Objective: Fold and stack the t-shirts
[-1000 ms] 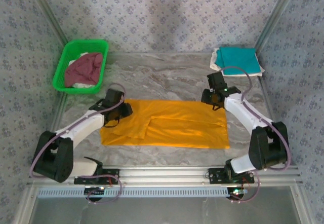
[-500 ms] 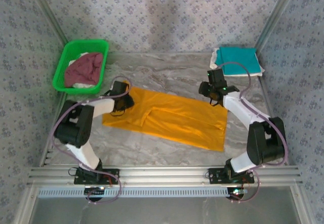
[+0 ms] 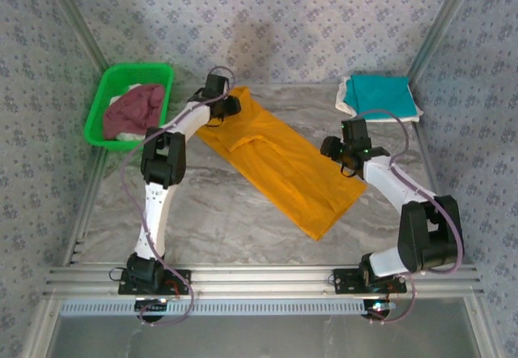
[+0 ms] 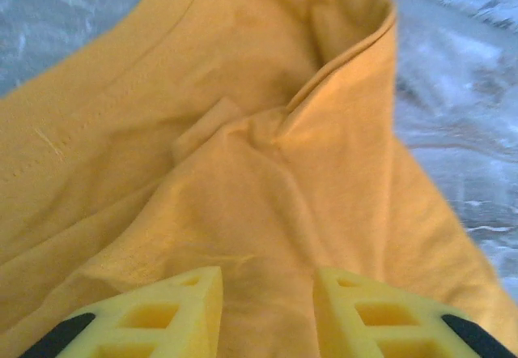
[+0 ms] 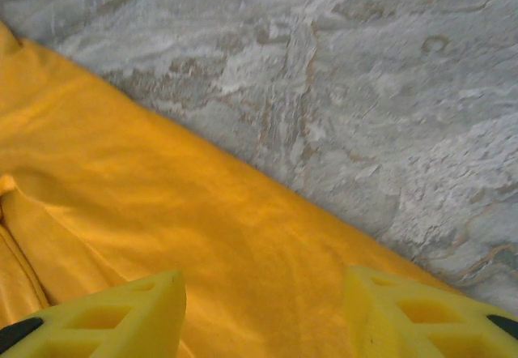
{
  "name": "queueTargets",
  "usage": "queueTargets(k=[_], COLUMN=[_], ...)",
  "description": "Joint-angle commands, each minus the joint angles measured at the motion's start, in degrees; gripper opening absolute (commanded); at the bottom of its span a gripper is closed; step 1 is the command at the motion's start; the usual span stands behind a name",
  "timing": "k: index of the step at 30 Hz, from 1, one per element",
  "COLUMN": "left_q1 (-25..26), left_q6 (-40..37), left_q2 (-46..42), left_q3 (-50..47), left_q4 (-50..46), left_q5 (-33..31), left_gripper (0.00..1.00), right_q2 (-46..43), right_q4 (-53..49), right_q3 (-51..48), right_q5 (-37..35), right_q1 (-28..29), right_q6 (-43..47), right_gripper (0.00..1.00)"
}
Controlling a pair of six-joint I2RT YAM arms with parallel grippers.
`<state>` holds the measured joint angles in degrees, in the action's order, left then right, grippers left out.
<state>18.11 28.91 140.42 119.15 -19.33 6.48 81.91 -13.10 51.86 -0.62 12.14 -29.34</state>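
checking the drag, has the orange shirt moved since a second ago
Yes. The orange shirt has swung diagonal, its left end now up near the basket.

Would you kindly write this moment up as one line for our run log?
item: orange-yellow t-shirt, diagonal on table | left gripper: part open at its far end | right gripper: open over its right edge

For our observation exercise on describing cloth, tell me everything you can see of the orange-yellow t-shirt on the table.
The orange-yellow t-shirt is soft cloth with stitched hems, folded into a long band with one layer overlapping. It lies flat and diagonal on the marbled table, from far left toward near right. The left gripper is part open at its wrinkled far-left end; the right gripper hovers open over its right edge.
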Motion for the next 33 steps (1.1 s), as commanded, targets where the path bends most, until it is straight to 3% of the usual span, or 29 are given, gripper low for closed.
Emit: queueTargets(k=[1, 3, 6, 9, 11, 15, 20, 33], left_q1=[0.09, 0.24, 1.6, 3.32, 4.24, 3.8, 2.01, -0.62], left_q6=[-2.27, -1.57, 2.32, 6.85, 7.8, 8.18, 8.82, 7.66], left_q2=[-6.85, -14.94, -27.95, -33.47, -34.07, -31.28, -24.43, -11.62], left_q3=[0.04, -11.35, -34.05, -46.61, -50.1, -49.64, -43.92, -31.02], left_q4=[-6.02, -0.94, 14.57, 19.85, 20.63, 20.21, 19.45, 11.84], left_q5=[-2.96, -5.24, -6.13, -5.24, -4.73, -3.02, -0.15, 4.05], left_gripper=[0.36, 0.36, 0.35, 0.33, 0.31, 0.3, 0.3, 0.3], right_q2=[0.88, 1.74, 5.06, 10.31, 14.12, 20.92, 24.58, 23.21], right_q4=[-2.75, -2.56, -2.9, -5.43, -8.58, -14.81, -16.96, -16.96], right_q3=[2.76, 3.66, 5.95, 9.74, 12.95, 20.2, 22.21, 11.49], right_q5=[0.2, -0.71, -0.42, 1.4, 1.61, 1.65, 2.86, 5.96], right_q1=[1.89, 2.77, 3.49, 4.28, 4.53, 4.72, 5.0, 5.79], right_q6=[3.38, 4.78, 5.6, 6.35, 6.77, 7.64, 7.92, 4.59], right_gripper=[0.56, 0.56, 0.56, 0.54, 0.51, 0.51, 0.51, 0.5])
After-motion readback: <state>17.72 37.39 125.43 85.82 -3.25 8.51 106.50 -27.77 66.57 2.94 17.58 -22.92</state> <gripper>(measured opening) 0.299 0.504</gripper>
